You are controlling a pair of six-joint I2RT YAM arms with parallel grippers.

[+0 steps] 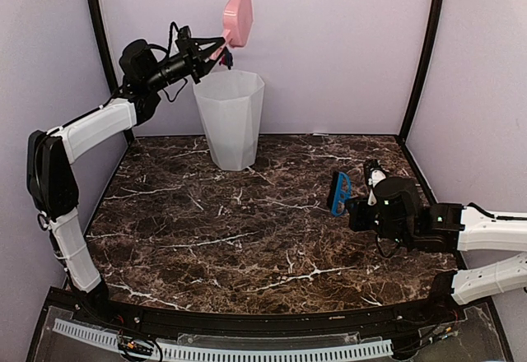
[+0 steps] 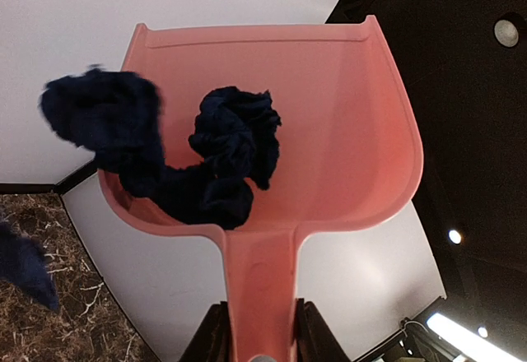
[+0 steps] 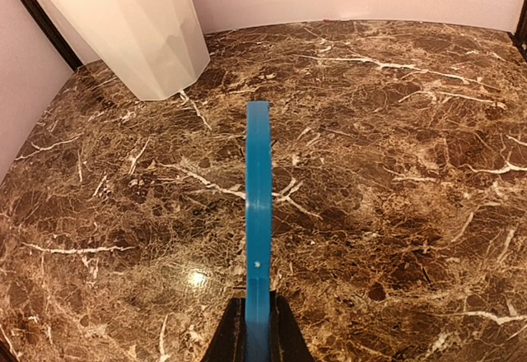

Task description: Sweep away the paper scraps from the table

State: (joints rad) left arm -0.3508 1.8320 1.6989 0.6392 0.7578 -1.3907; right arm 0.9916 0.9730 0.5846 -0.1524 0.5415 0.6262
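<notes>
- Left end effector (image 2: 262,339): its two fingers are clamped on the handle of the pink dustpan (image 2: 338,132), holding it high above the white bin (image 1: 230,119), with the pan's mouth tipped upward.
- In the pan: navy paper scraps (image 2: 230,152) sit bunched at the heel, near the handle. One blurred navy wad (image 2: 99,115) hangs over the pan's side wall, and another dark blue blur shows lower in the left wrist view. Both are too smeared to place surely.
- Right end effector (image 3: 257,341): closed on the handle of the blue brush (image 3: 258,197), low over the tabletop (image 1: 247,239) and well to the right of the bin. The brush is seen edge-on and points toward the bin.
- Bin: upright at the back of the tabletop, directly below the pan. The top view looks inside it but not down to the bottom, so I cannot tell what it holds.
- Progress: no scraps show on the tabletop around the bin in the top or right wrist view, so the sweeping looks finished.
- Left to do, as I judge it: empty the navy wads from the pan into the bin.
</notes>
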